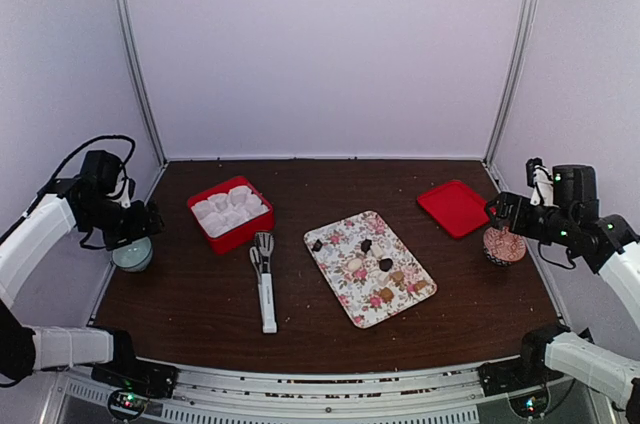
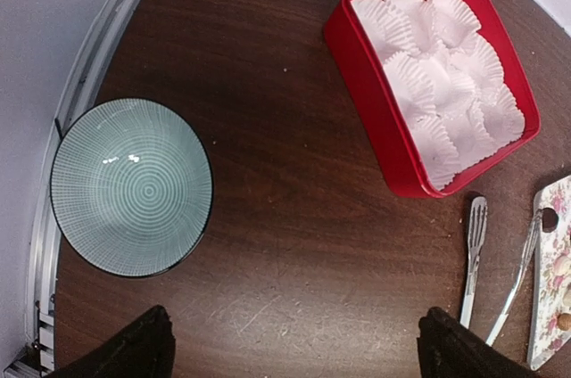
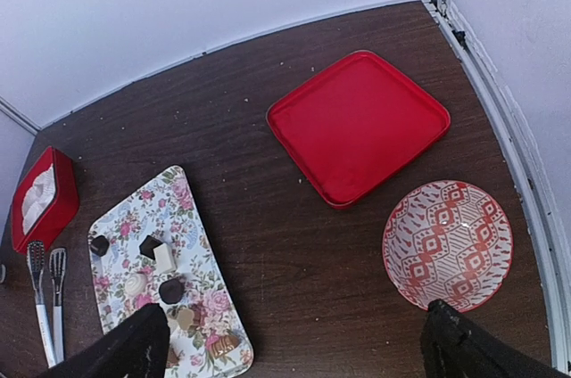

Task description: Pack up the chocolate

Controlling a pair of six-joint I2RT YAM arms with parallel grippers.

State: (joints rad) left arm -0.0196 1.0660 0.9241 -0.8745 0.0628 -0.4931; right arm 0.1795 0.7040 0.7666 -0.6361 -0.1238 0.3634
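The left fingers (image 2: 134, 347) are spread wide and empty, held over the left edge of the bench (image 2: 285, 244). Below them lies a teal bowl (image 2: 132, 186), glazed and finely ringed. The right fingers (image 3: 125, 347) are likewise parted with nothing between them, above a shallow bowl (image 3: 448, 244) painted in a red and white lattice.

No packing step is judged to have been started; this is taken as the opening approach.

The chocolate (image 3: 171, 290) is scattered on a flat rectangular tray (image 3: 192, 217) printed with pink roses, near the bench's middle. It is made up of small lumps, some dark and rounded, some pale tan and blocky. All are apart from the red box (image 2: 375, 102), a glossy plastic tub with rounded corners. The box is filled with white pleated paper cups (image 2: 446, 66), thin and easily crushed.

Between box and tray the tongs (image 1: 265, 284) are laid flat, with slotted metal tips and a white handle. A matching red lid (image 3: 357, 124) is set well apart, toward the right.

A pick of the red lid by the right fingers is probably called for next. Each lump would then have to be pinched lightly, since such smooth pieces may be expected to slip. A low release into a cup would be needed so that the paper is not tipped.
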